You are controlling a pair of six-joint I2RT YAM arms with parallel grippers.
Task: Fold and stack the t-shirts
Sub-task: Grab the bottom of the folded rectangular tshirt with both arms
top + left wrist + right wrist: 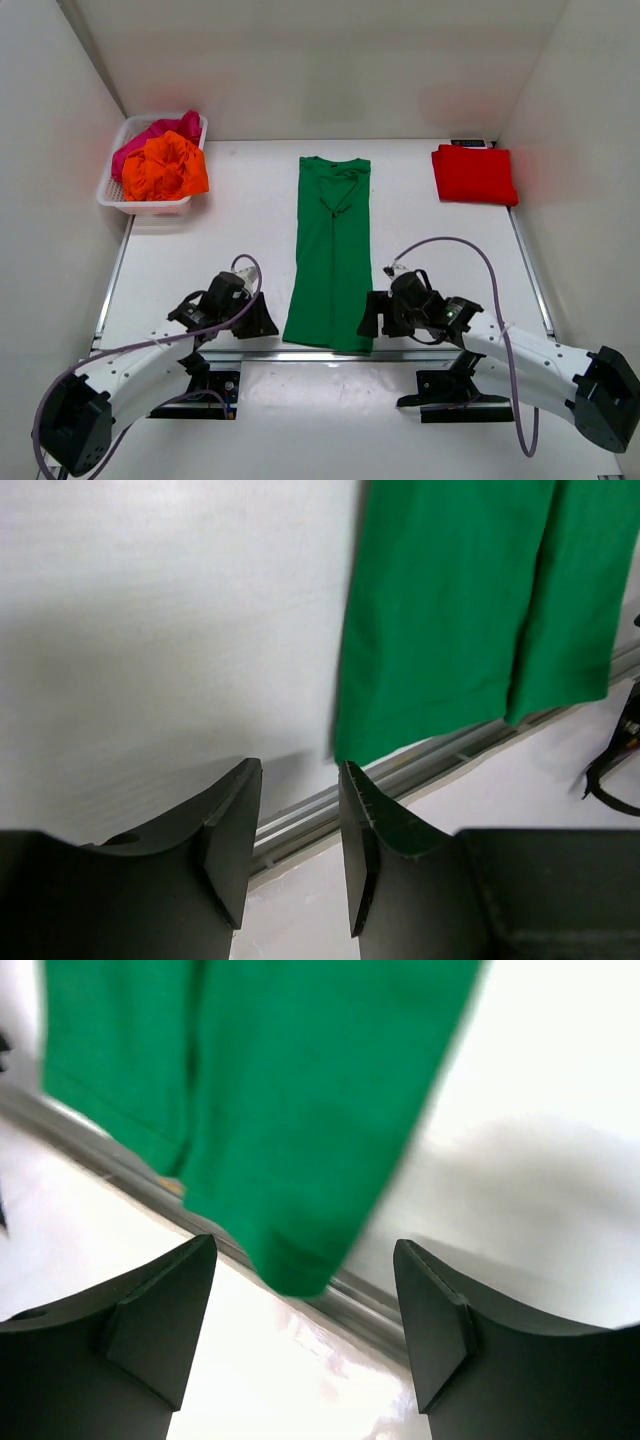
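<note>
Our left tool (300, 770) stands with its fingers a modest gap apart and nothing between them. Our right tool (305, 1245) is spread wide and is also empty. Both sit low at the near edge of the table (240, 210) and face each other.

Between them lies the hem of the green shirt (333, 250), just off each tool's tips, and we see neither touching it. It is folded into a narrow strip. Its long axis runs straight away from the tools, with the collar at the far end and the hem at the metal rail (250, 354).

Well beyond the right tool, off to its right, a folded red shirt (474, 174) lies flat. Well beyond the left tool, to its left, a white basket (112, 195) holds a crumpled orange shirt (165, 168) and a pink shirt (150, 132).
</note>
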